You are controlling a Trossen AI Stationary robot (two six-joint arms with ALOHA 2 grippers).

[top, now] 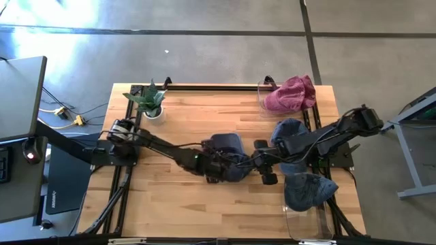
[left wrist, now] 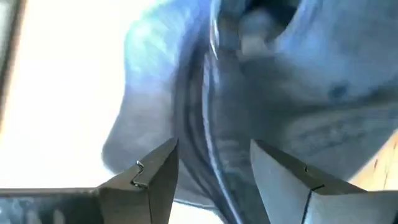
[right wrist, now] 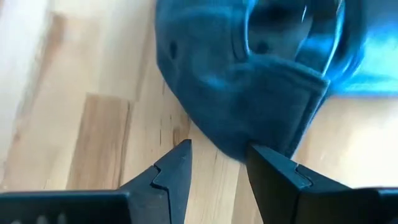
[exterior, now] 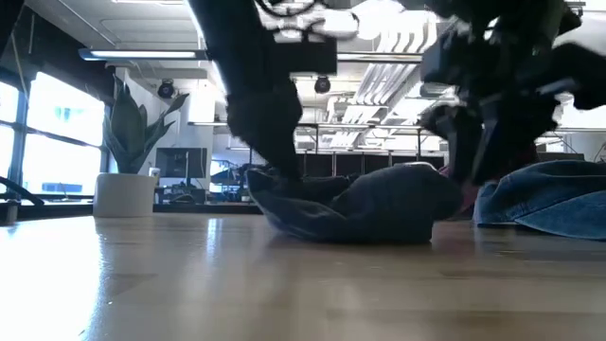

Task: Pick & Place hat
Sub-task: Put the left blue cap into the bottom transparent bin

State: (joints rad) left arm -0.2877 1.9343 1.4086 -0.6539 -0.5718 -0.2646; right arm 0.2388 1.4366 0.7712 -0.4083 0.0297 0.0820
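Observation:
A dark blue hat (top: 228, 144) lies on the wooden table (top: 177, 204) near its middle, slumped with its hollow side showing (right wrist: 249, 68). My left gripper (top: 234, 170) comes in from the table's left, slanting down, its fingers open on either side of a stitched ridge of the hat (left wrist: 214, 152). My right gripper (top: 252, 163) comes in from the right, also slanting down and open (right wrist: 219, 149), with the hat's nearest edge reaching between its fingertips. In the low view both stand at the hat (exterior: 360, 204), the left gripper (exterior: 275, 175) at one end and the right gripper (exterior: 464, 180) at the other. My left gripper has its open fingers (left wrist: 155, 180) astride the hat's stitched ridge (left wrist: 211, 143), slanting down from the table's left; whether they touch the cloth, I cannot tell. My right gripper has one fingertip (right wrist: 261, 155) right beside the hat's lower edge (right wrist: 239, 146); whether it touches, I cannot tell.
A pink hat (top: 293, 93) lies at the far right corner by a clear container. Two more blue hats lie on the right, one under the right arm (top: 289, 128) and one (top: 308, 190) by a clear bin (top: 310, 221). A potted plant (top: 151, 102) stands far left.

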